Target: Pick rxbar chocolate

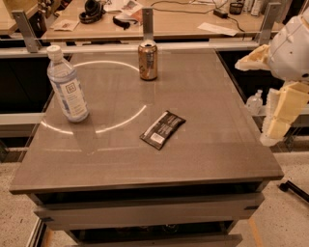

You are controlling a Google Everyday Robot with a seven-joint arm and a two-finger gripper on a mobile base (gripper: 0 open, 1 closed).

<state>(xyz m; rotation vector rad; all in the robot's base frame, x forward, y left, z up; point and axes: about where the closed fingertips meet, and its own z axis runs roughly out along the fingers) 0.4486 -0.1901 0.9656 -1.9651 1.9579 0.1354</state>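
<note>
Black in its wrapper, the bar [162,129] lies flat near the middle of the grey table [217,120], turned on a diagonal with its white label patch at the near-left end; the pale lettering is too blurred to read. It touches nothing, and a bright ring of reflected light curves across the tabletop just to its left. A bronze can [147,60] stands upright toward the far edge, well apart from the bar, and a clear bottle [67,84] with a white cap stands upright at the left. The gripper [280,116] hangs off the table's right side, beyond the edge and well apart from the bar, a cream-coloured shape pointing downward; it is wide open, and it grasps nothing that can be seen. Above it the white arm [292,46] is cut off by the right border. A small clear object [253,102] beside the gripper is hard to make out. Behind the table a wooden desk [193,24] carries headphones [91,9] and papers, cropped at the top.
</note>
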